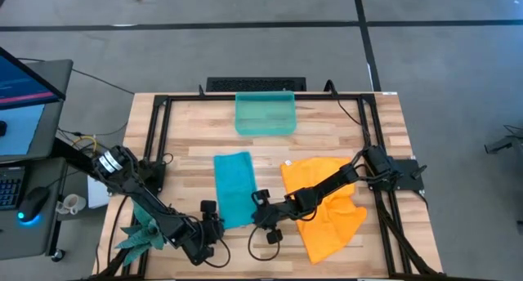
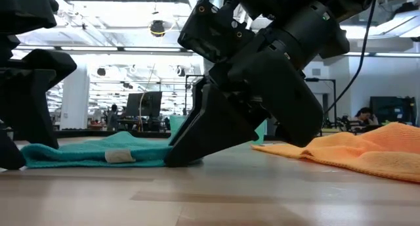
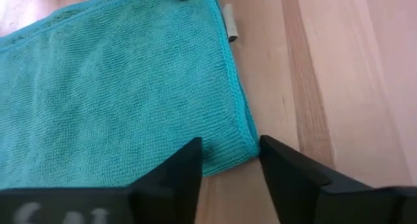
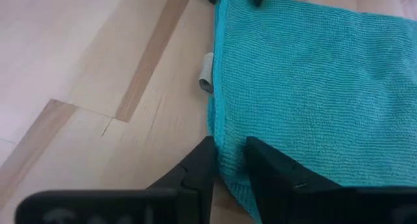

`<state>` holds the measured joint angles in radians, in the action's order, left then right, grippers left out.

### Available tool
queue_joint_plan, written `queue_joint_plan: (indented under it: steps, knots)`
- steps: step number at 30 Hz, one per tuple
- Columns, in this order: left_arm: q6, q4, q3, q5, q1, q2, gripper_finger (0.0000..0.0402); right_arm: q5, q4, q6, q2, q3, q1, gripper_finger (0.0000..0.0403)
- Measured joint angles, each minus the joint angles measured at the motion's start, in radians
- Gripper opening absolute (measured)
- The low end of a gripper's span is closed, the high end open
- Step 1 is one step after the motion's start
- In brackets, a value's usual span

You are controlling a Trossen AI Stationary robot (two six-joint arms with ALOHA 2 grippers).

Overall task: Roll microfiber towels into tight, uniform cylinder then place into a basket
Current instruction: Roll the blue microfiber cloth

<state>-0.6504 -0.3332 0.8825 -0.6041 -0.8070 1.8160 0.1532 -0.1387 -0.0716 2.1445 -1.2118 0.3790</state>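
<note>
Both tools — teal towel's near corners

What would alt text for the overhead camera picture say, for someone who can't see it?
Seen from above, two dark robot arms meet at the near end of a teal-blue towel lying flat on a wooden table. A rumpled orange towel lies to its right, under the right arm, and a translucent teal basket sits beyond.

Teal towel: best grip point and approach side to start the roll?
Take the teal towel by the two corners of its near short edge, coming in low from the table's front. It lies flat as a long strip pointing toward the basket, so that edge rolls away cleanly. The left gripper and right gripper already straddle those corners, open.
</note>
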Motion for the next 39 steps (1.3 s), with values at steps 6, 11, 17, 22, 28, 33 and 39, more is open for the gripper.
queue_joint_plan:
  steps: [6,11,17,22,28,33,39]
  knots:
    - [-0.017,0.017,-0.001,0.006,0.000,0.002,0.0058,0.005,0.002,0.071,0.000,0.001,0.005,0.0083]
    - [-0.060,0.000,0.018,0.012,-0.008,0.005,0.0006,0.017,0.011,0.072,-0.003,-0.005,0.028,0.0040]
    - [-0.117,-0.021,0.061,0.030,-0.016,0.006,0.0004,0.006,0.052,0.096,-0.002,-0.051,0.056,0.0014]
    - [-0.193,-0.139,0.117,0.046,-0.022,0.005,0.0003,0.005,0.098,0.173,-0.002,-0.082,0.074,0.0017]
    - [-0.278,-0.298,0.206,0.081,-0.025,0.004,0.0002,0.006,0.130,0.247,-0.002,-0.124,0.093,0.0011]
    - [-0.419,-0.386,0.253,0.095,-0.016,0.003,0.0002,0.016,0.194,0.337,-0.003,-0.152,0.096,0.0012]
    - [-0.694,-0.441,0.254,0.161,0.027,0.003,0.0002,0.066,0.228,0.499,-0.004,-0.159,0.067,0.0008]
